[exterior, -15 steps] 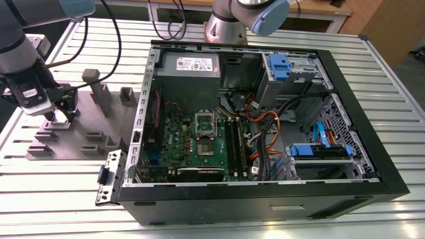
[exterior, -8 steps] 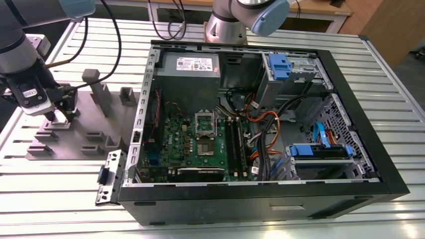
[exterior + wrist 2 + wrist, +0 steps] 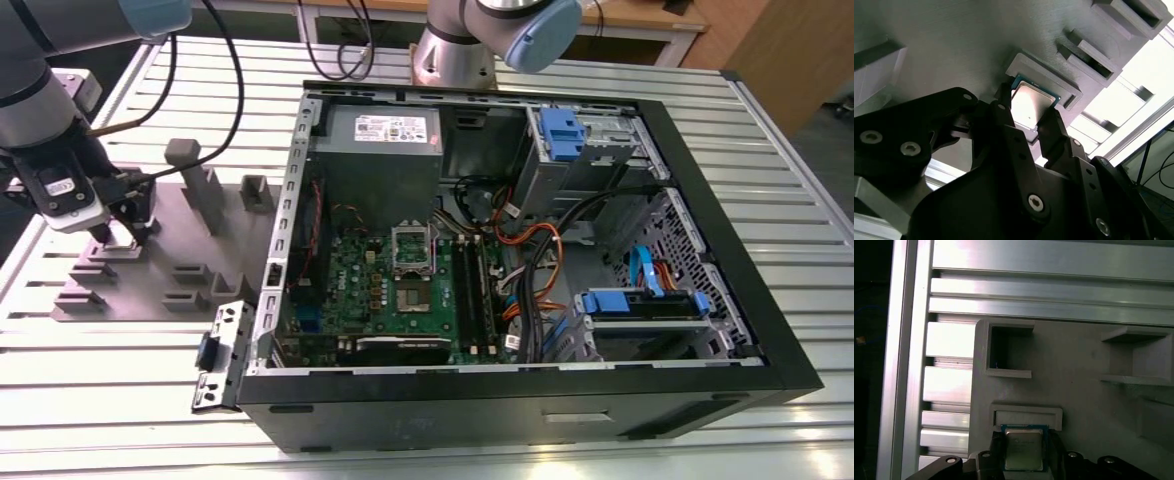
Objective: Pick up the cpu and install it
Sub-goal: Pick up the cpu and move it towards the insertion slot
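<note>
Arm (image 3: 40,100) angled down, gripper (image 3: 1029,120) opening around the cpu (image 3: 1032,101).

I count one cpu (image 3: 1024,450), my two fingers (image 3: 1053,131), one grey holder tray (image 3: 147,252), one slatted surface (image 3: 787,200), one open computer case (image 3: 534,408), one green motherboard (image 3: 380,275), two blue drive caddies (image 3: 561,130).

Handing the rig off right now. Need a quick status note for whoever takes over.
Tool: down at the grey fixture tray on the exterior view's left, right over the cpu; grip state unclear.
Cpu: in its nest on the tray, seen in both wrist views.
Done: tool brought to the cpu.
Left: cpu not lifted clear, not in the socket on the green motherboard inside the open PC case.
</note>
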You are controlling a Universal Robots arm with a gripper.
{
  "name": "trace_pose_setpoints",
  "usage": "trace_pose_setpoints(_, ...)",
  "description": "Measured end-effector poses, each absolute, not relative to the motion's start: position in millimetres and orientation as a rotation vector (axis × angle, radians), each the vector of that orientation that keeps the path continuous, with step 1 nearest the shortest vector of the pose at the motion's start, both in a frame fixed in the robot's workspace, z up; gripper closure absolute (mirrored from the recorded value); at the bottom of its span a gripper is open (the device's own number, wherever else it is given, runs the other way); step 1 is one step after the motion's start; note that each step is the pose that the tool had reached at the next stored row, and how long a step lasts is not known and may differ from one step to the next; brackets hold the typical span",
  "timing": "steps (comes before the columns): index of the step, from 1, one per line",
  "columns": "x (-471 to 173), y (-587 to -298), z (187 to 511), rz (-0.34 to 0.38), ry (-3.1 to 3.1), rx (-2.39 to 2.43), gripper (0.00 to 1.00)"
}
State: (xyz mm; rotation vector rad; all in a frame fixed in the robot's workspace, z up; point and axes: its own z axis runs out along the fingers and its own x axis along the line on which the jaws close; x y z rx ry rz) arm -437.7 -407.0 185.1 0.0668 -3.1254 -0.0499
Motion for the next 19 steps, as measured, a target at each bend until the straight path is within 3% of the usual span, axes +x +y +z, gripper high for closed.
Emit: trace_pose_setpoints(19,-437.7,-407.0,193.8,-0.05,-3.125,0.067,0.55)
